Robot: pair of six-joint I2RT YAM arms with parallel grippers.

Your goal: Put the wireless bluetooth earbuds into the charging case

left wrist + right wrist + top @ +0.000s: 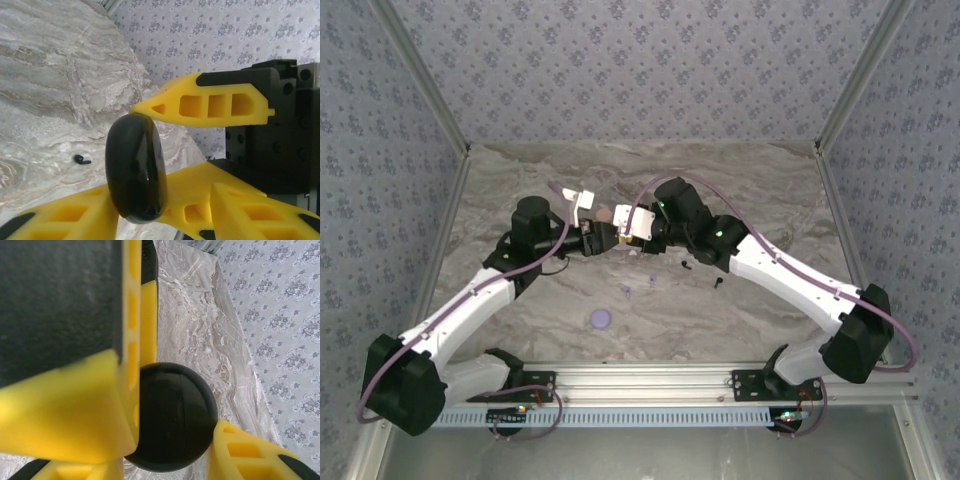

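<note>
The charging case (135,170) is a glossy black round disc held above the table between both grippers. In the left wrist view it stands edge-on, and my left gripper (140,210) is closing on its lower part. The right gripper's finger (200,105) touches its top edge. In the right wrist view the charging case (175,425) sits between the yellow fingers of my right gripper (172,440), which is shut on it. From above, the left gripper (608,238) and the right gripper (634,230) meet at mid-table. Black earbuds (683,263) (719,282) and a lavender earbud (627,291) lie on the table.
A lavender round disc (601,318) lies on the marble table nearer the arm bases. A pale pink disc (605,214) sits just behind the grippers. One black earbud (82,160) shows on the table below the left gripper. Patterned walls enclose the table on three sides.
</note>
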